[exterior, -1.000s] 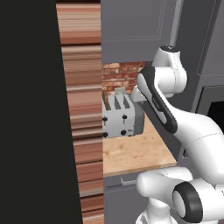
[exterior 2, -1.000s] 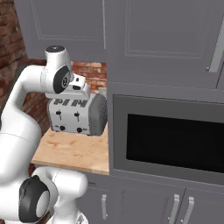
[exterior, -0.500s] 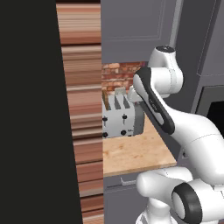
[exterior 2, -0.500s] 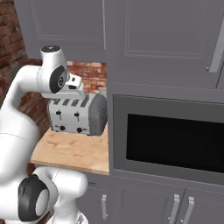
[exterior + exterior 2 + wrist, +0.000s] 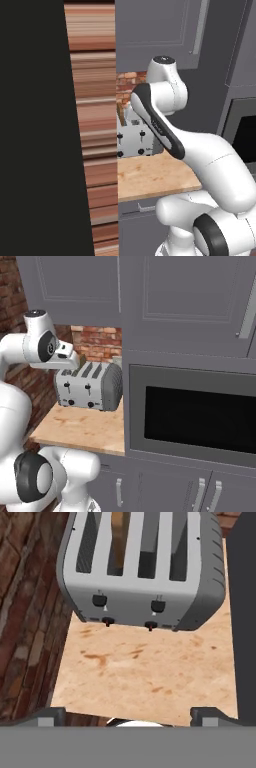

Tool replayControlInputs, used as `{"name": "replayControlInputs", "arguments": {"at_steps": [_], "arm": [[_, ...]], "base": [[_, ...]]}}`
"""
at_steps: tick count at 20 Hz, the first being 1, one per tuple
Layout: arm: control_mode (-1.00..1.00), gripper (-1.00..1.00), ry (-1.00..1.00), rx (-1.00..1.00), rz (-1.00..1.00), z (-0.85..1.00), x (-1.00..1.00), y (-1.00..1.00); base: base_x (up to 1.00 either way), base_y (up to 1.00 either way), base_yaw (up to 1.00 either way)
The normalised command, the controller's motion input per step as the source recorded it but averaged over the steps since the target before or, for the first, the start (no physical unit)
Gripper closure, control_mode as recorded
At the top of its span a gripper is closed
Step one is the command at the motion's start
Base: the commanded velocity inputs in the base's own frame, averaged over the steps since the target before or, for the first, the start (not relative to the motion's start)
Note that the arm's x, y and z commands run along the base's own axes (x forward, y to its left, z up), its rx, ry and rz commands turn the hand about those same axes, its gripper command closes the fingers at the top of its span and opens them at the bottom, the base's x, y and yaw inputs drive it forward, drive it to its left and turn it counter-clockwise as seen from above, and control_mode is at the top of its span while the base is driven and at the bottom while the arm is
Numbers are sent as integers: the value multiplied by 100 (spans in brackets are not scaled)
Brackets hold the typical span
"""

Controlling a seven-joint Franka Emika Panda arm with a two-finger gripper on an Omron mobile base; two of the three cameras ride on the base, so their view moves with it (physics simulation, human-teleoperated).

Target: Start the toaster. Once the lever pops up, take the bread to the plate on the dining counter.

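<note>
Pincer spread wide, holding nothing, its two dark fingertips at the bottom corners of the hand view, hovering above the front edge of the wooden worktop and looking down at the toaster. Toaster standing at the back of the worktop, close to the brick wall on one side and near the dark cabinet side on the other. Four slots on top; bread sunk in the second slot from the left in the hand view, only its brown upper part visible. Two black levers on the front face, two small black knobs below them, near the base. Worktop in front of the toaster bare, with brownish stains.

From the right base view: toaster on the worktop, left of the microwave built into grey cabinets, arm's hand just above and left of its top. From the left base view: toaster partly hidden behind the arm, brick wall behind it.
</note>
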Motion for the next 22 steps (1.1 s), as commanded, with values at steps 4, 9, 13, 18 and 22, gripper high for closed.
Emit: {"name": "replayControlInputs", "arguments": {"at_steps": [4, 9, 13, 18, 22], "arm": [[-100, -100, 0, 0, 0, -9, 19, 39], [-100, -100, 0, 0, 0, -13, 15, 6], [-100, -100, 0, 0, 0, -15, 15, 0], [-100, -100, -1, 0, 0, -21, 14, 0], [-100, -100, -4, 0, 0, -21, 19, 0]], "base": [[0, 0, 0], [0, 0, 0], [0, 0, 0], [0, 0, 0], [0, 0, 0]]}}
